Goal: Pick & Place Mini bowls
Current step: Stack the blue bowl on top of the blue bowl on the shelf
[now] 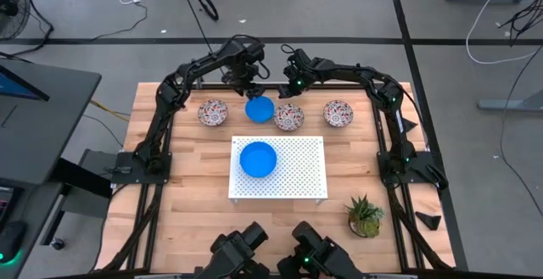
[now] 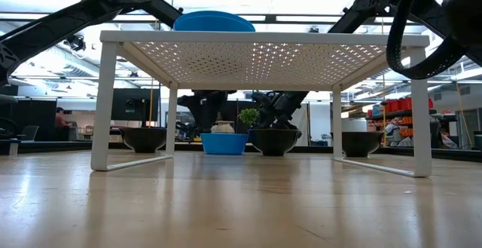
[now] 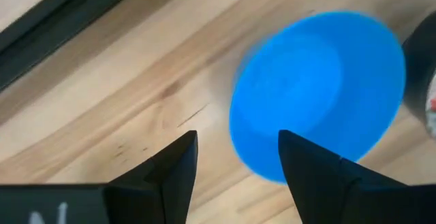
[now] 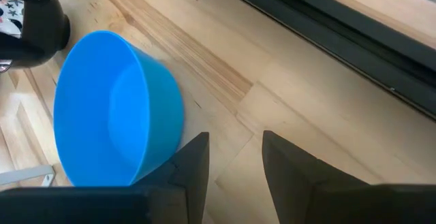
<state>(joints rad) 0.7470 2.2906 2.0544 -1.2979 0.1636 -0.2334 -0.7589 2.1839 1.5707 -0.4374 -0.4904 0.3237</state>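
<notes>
The pale wooden table (image 1: 187,186) carries a white perforated rectangular board (image 1: 297,173) with a plain bright blue round bowl (image 1: 258,159) on it. At its twelve o'clock sits another blue bowl (image 1: 260,108); the left tool (image 1: 243,85) gapes empty above it, the right tool (image 1: 291,84) empty, narrower.

Far row crowded: patterned bowls (image 1: 288,117) flank blue bowl (image 1: 259,108); white board (image 1: 299,173) blocks centre.

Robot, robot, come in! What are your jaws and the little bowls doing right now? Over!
Left gripper jaws open, over blue bowl on far table edge. Right gripper open, empty, beside it. Another blue bowl sits on white board. Nothing blocking.
</notes>
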